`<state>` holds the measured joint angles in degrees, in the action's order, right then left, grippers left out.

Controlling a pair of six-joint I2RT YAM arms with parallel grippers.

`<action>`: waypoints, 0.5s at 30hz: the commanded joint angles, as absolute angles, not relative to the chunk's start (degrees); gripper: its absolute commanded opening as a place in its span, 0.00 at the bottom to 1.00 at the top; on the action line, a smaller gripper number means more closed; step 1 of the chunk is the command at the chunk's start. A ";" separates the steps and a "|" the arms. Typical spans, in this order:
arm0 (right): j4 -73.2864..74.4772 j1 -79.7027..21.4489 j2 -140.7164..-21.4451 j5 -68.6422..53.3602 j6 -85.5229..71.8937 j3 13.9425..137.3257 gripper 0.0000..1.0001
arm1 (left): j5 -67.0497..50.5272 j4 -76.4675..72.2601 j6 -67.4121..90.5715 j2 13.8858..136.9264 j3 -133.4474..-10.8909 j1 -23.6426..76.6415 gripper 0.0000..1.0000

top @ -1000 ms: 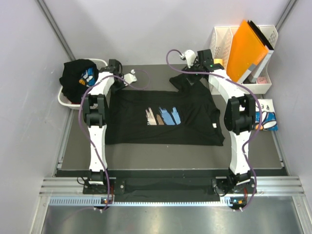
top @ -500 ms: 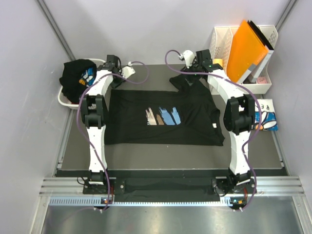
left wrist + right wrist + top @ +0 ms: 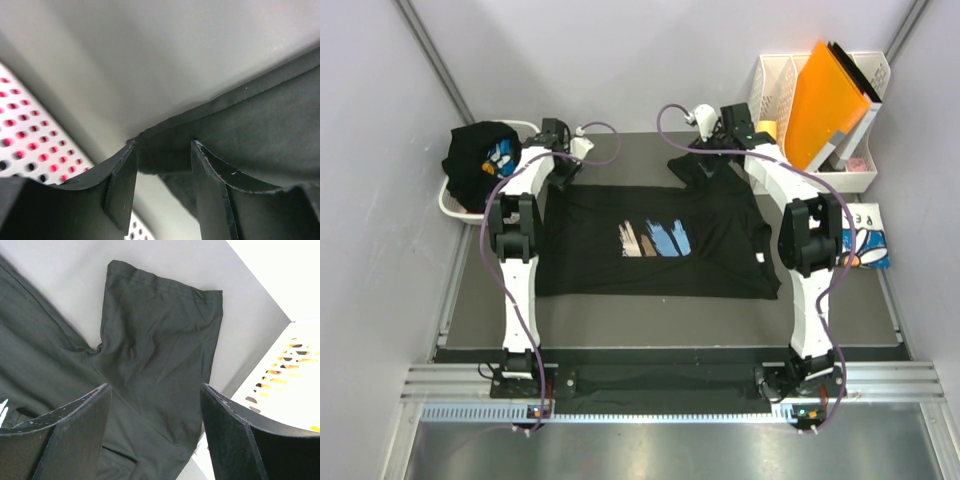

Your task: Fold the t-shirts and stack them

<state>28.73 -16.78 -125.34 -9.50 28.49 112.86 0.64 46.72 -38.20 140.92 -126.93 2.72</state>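
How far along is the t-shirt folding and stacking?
Done: a folded white printed tee lies at the right edge. In hand: the black cotton tee with brush-stroke print lies flat; left jaws open around its far-left corner, right jaws open above its sleeve. Left: folding it, plus the bundled black tees in the white basket, then stacking.

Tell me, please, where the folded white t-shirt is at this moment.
In the top view, the folded white t-shirt lies at the right edge, beside the right arm, just nearer than the white rack with the orange folder.
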 commanded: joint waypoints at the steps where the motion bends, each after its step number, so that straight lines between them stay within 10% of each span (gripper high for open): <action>1: 26.37 -17.67 -122.52 -9.49 28.65 112.50 0.72 | -0.44 45.71 -33.66 142.29 -127.71 2.37 0.51; 15: 26.28 -18.02 -122.78 -9.14 29.53 112.94 0.71 | 3.16 43.24 -35.33 142.21 -128.41 1.41 0.51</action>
<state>28.45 -17.15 -125.32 -9.26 28.77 111.77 1.96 45.54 -35.46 141.75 -126.98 2.66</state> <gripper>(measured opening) 0.713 0.513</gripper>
